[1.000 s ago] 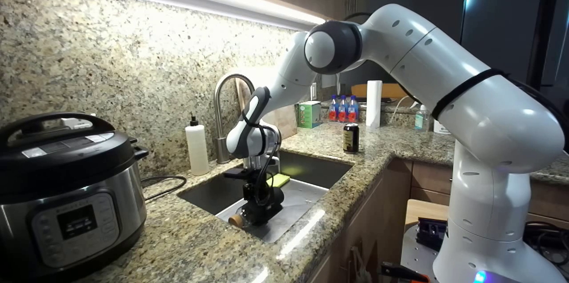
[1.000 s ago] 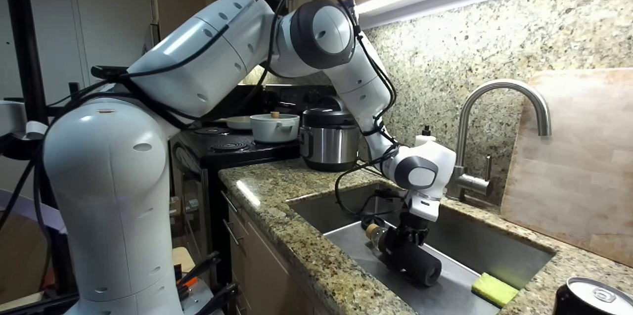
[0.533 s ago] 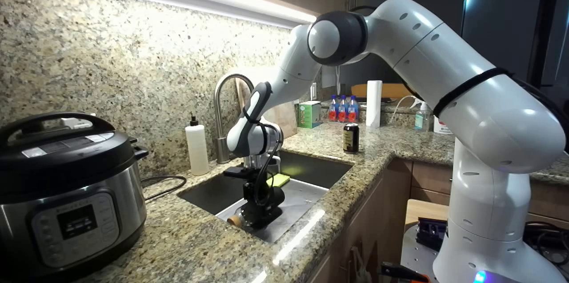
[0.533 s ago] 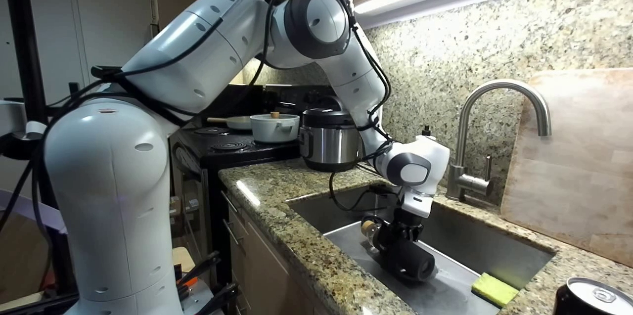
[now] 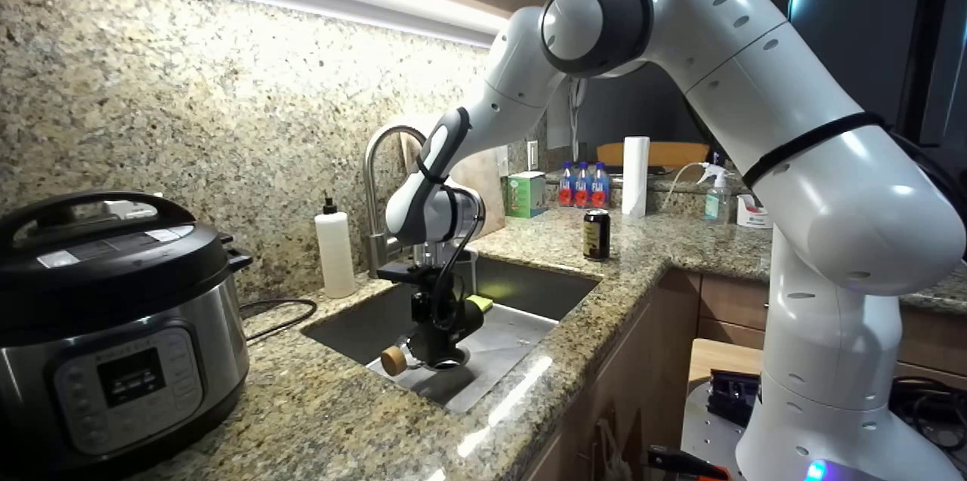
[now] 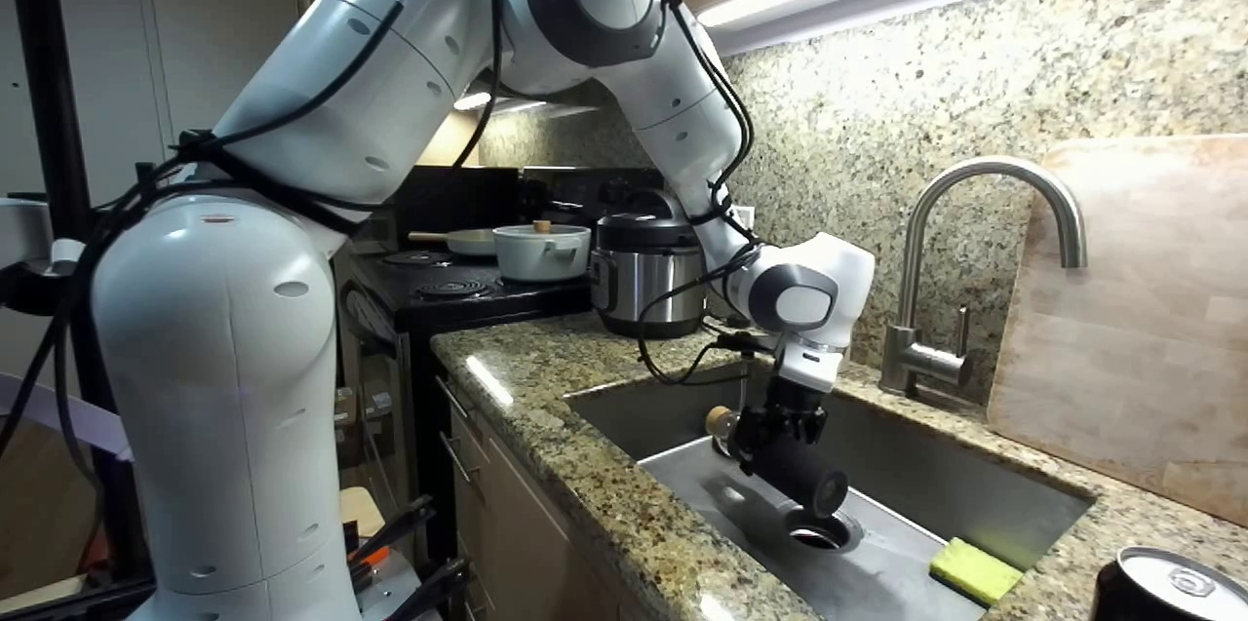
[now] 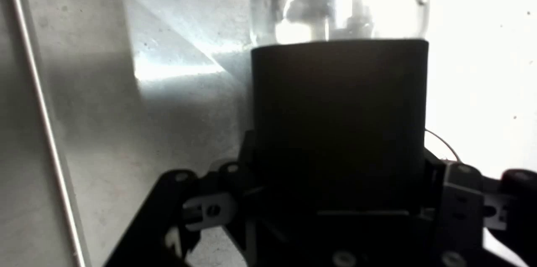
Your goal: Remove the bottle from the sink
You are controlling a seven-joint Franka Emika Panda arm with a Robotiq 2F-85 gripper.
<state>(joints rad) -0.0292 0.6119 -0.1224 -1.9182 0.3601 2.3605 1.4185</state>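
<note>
The bottle (image 6: 804, 477) is a dark cylinder with a clear glass neck and a cork-coloured cap. It also shows in an exterior view (image 5: 467, 321) and in the wrist view (image 7: 340, 103), where its clear shoulder points to the top. My gripper (image 6: 777, 443) is shut around the dark body; in the wrist view its fingers (image 7: 337, 154) press on both sides. The bottle lies on its side, slightly tilted with the cap end higher. It hangs above the floor of the steel sink (image 6: 936, 475), still below the rim level. The round drain (image 6: 822, 531) shows under it.
The curved faucet (image 6: 909, 260) stands behind the sink beside a leaning board (image 6: 1121, 329). A yellow-green sponge (image 6: 975, 570) lies in the sink. A white pump bottle (image 5: 335, 254), a black can (image 5: 596, 235) and a pressure cooker (image 5: 151, 315) stand on the granite counter.
My gripper has risen with the bottle held in it. The bottle has left the sink floor and the drain has come into view beneath it.
</note>
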